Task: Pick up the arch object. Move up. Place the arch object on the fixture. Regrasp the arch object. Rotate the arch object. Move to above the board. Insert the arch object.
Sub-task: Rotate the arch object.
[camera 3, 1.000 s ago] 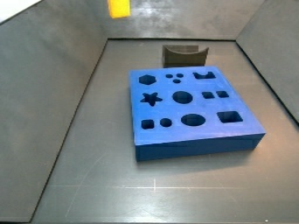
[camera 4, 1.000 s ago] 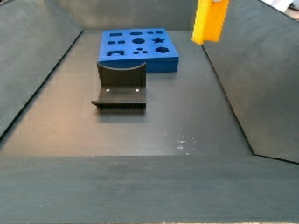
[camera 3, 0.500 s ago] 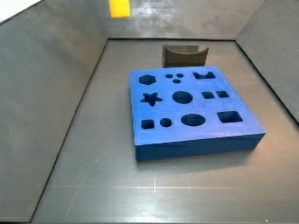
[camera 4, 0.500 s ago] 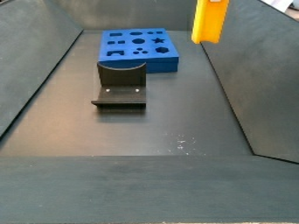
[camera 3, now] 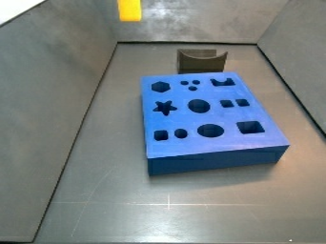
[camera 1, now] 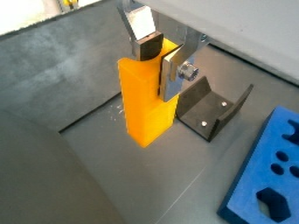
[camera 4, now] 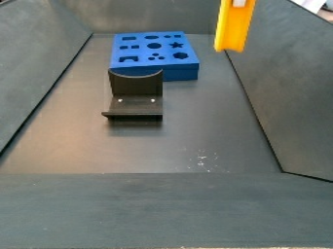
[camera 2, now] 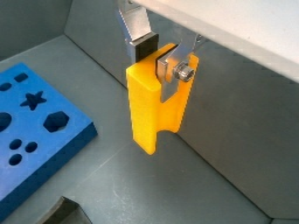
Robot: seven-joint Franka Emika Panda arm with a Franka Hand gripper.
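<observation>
High above the floor, my gripper is shut on the top end of the arch object, an orange-yellow oblong block hanging upright. In a wrist view the gripper holds the arch object with a slot showing in its lower side. Both side views show the arch object at the picture's upper edge, a fingertip just showing in one of them. The fixture stands on the floor next to the board, a blue slab with dark cut-outs.
Grey sloping walls enclose the dark floor on all sides. A wall stands close behind the held block in a wrist view.
</observation>
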